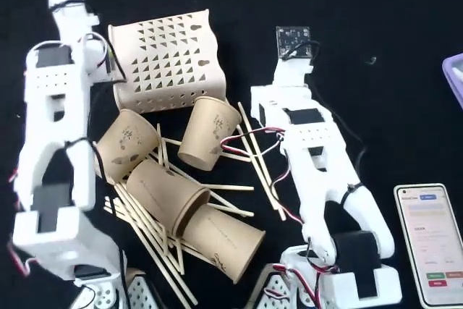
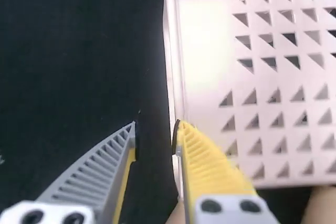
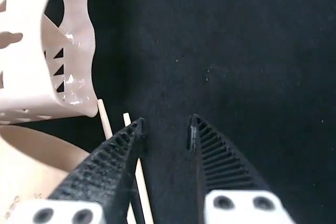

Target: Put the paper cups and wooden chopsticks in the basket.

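The white basket lies on its side at the back of the black table. Several brown paper cups lie tipped in front of it, among them one near the basket's mouth and one nearest the front. Wooden chopsticks are scattered under and around the cups. My left gripper is open over bare table, its yellow finger right at the basket's edge. My right gripper is open by the basket's wavy rim, with a chopstick and a cup beside one finger.
A phone lies at the front right and a purple object sits at the right edge. The left arm stands left of the pile and the right arm stands right of it.
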`<state>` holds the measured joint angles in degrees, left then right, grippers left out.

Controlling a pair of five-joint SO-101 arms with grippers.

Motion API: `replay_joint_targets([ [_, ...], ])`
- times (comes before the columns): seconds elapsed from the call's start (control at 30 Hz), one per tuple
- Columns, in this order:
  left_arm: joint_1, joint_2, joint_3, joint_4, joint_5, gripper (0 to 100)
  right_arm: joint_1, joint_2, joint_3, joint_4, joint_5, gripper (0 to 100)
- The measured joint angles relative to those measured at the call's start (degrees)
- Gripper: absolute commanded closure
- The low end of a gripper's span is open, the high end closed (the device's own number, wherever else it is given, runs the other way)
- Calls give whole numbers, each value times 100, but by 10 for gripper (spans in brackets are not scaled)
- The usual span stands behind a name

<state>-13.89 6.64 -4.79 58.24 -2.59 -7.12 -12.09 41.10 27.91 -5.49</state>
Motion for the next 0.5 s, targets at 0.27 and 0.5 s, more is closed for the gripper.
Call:
replay_joint_targets([
  [0.27,9,1046,-747,18,941,863,0,0,0,-9,0,864],
  [0.5,-9,1380,-818,9,993,862,0,0,0,-9,0,864],
])
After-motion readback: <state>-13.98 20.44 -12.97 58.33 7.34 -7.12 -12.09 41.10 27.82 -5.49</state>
